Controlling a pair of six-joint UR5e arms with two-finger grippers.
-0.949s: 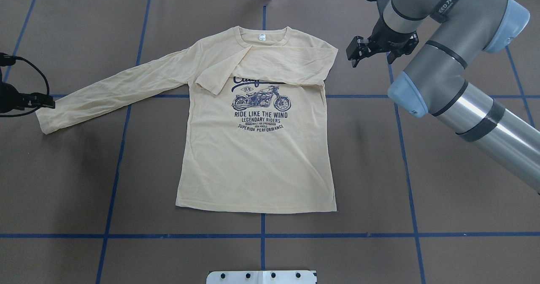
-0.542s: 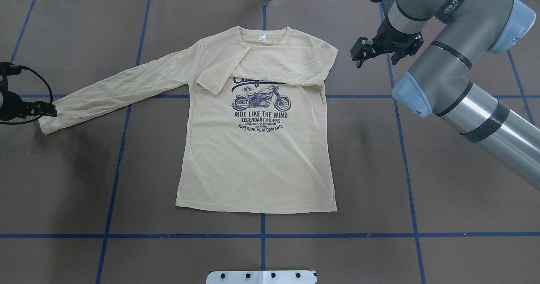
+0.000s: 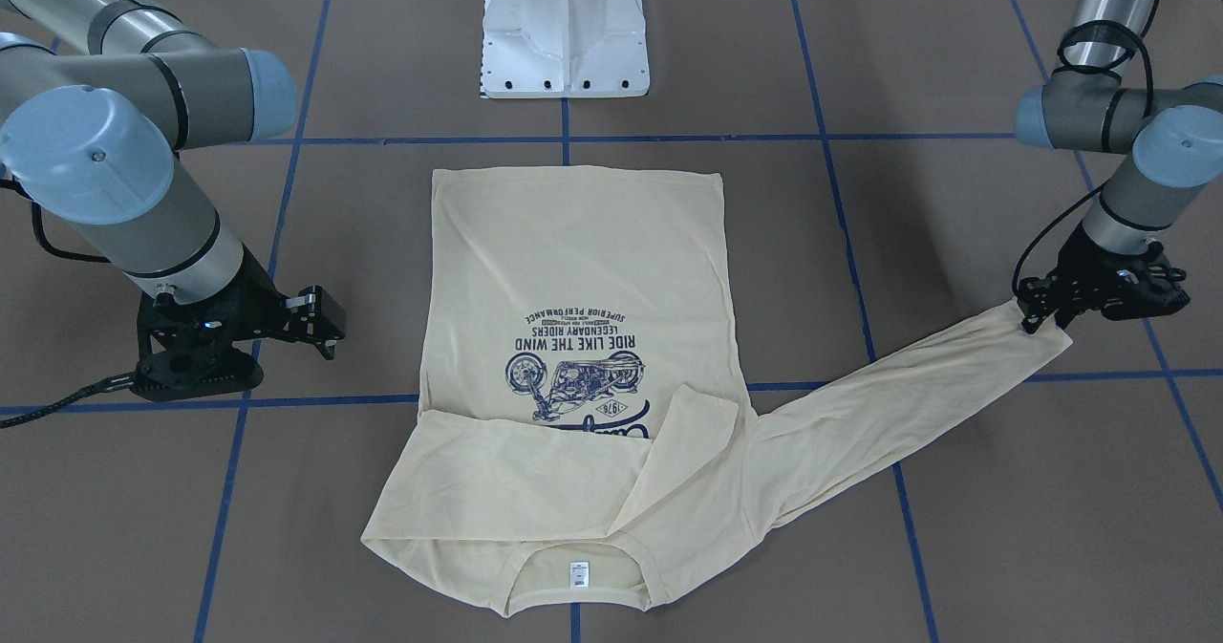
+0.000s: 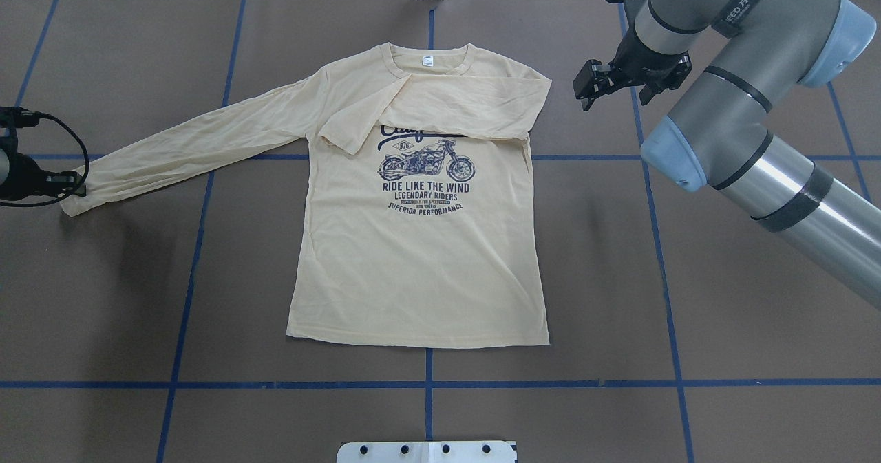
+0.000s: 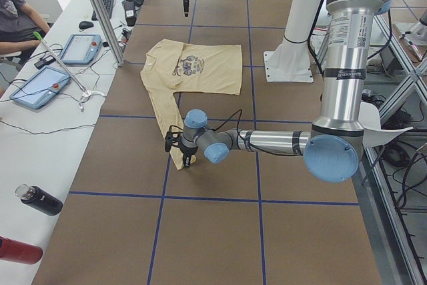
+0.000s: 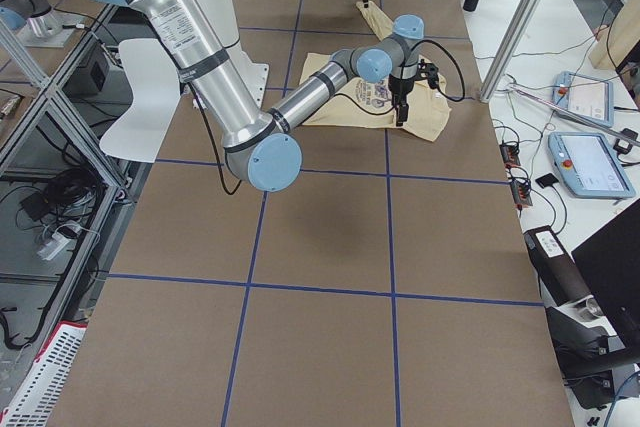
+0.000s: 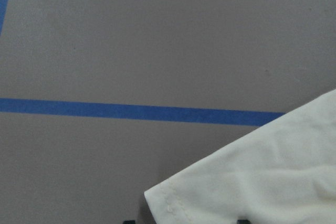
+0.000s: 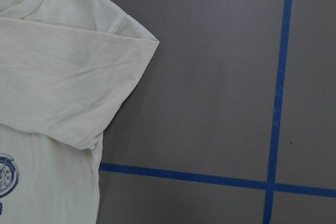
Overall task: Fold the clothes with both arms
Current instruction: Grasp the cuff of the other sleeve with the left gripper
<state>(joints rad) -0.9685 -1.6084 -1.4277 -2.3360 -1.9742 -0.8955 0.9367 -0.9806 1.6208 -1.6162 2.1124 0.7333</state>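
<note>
- The T-shirt (image 4: 413, 270) lay flat and print side up in the middle of the brown table (image 4: 688, 311).
- Its long axis ran straight away from the robot. The hem (image 4: 413, 339) was nearest the white base (image 3: 566, 32) and the collar (image 4: 430, 60), with its small white neck label (image 4: 428, 62), pointed to the far edge.
- The sleeve on the robot's right was folded (image 4: 454, 105) across the chest and covered the top line of the motorcycle print (image 4: 427, 174).
- The other sleeve (image 4: 199, 143) was stretched out to the robot's left, slanting slightly back toward the robot and crossing a blue tape line (image 4: 261, 156).
- I logged the left gripper (image 3: 1032, 321) low at the end of that sleeve, the arm's forearm sloping down from a raised elbow.
- In the left wrist view the cuff (image 7: 252, 182) filled the lower corner, with two dark fingertips showing well apart at the bottom edge. I read the fingers as spread about the cuff, not clenched on it.
- The right gripper (image 4: 614, 91) hung beside the folded shoulder, apart from the cloth. It pointed down with its fingers released and held nothing.
- The right arm reached out over the far right part of the table, elbow raised.
</note>
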